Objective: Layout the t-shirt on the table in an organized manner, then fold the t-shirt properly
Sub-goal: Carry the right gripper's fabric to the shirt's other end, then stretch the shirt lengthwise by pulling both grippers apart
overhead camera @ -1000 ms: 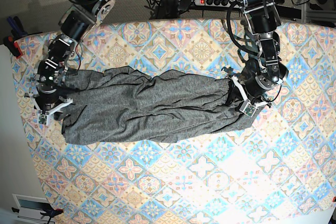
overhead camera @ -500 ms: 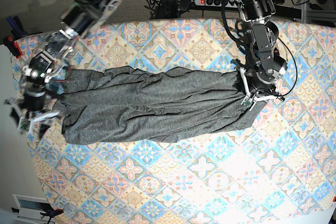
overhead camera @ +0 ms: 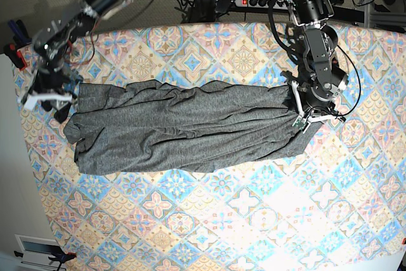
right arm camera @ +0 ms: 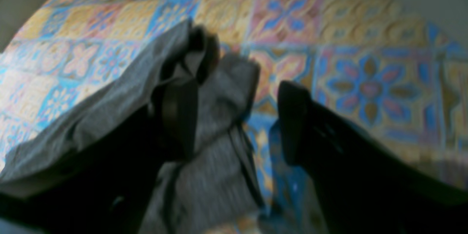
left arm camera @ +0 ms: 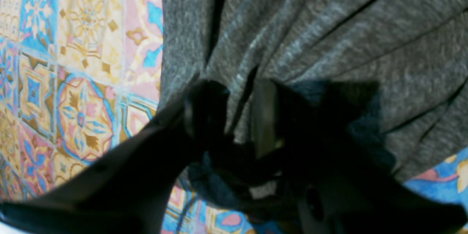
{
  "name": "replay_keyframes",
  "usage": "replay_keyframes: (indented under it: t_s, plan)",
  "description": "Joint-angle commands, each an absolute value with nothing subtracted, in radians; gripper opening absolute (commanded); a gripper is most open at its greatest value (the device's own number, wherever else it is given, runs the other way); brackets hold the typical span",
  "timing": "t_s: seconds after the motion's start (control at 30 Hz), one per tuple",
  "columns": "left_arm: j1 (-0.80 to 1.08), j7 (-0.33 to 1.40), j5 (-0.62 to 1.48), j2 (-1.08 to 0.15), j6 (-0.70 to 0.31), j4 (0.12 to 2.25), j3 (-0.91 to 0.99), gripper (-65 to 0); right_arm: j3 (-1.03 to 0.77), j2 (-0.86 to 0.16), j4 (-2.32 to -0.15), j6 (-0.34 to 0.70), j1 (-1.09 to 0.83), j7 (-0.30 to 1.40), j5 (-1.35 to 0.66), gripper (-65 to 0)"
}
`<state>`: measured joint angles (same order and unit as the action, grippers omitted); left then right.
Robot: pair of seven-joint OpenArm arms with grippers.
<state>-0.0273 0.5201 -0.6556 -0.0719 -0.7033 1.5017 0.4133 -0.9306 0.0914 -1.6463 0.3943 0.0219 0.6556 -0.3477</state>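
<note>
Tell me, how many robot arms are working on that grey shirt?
2. The left arm reaches down to the t-shirt at one end; the right arm is at the opposite end, by the table edge.

Overhead base view, two close wrist views

Two black arms of blocky, jointed metal segments with round motor housings, looped with thin black cables. White plastic brackets beside the left gripper [overhead camera: 315, 117] and the right gripper [overhead camera: 45, 98]. Up close, broad matte-black fingers [right arm camera: 292, 117], smooth and slightly rounded at the tips.
</note>
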Motion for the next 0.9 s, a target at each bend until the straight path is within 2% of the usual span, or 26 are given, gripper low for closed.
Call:
replay_keyframes:
  t_s: [0.0, 0.57, 0.7, 0.87]
  plan:
    - [-0.036, 0.532, -0.671, -0.084, -0.698, 1.515, 0.417, -46.4, -0.932, 0.074, -1.661, 0.394, 0.028, 0.625, -0.357, -31.8]
    - [-0.036, 0.529, -0.671, -0.085, -0.698, 1.517, 0.417, -46.4, -0.931, 0.079, -1.491, 0.397, -0.022, 0.624, -0.364, -31.8]
    - [-0.036, 0.529, -0.671, -0.087, -0.698, 1.517, 0.417, -46.4, -0.895, 0.079, -1.478, 0.487, -0.022, 0.628, -0.361, -31.8]
    - [-0.036, 0.529, -0.671, -0.097, -0.698, 1.517, 0.417, -46.4, -0.812, 0.079, -1.460, 0.496, -0.022, 0.625, -0.364, -31.8]
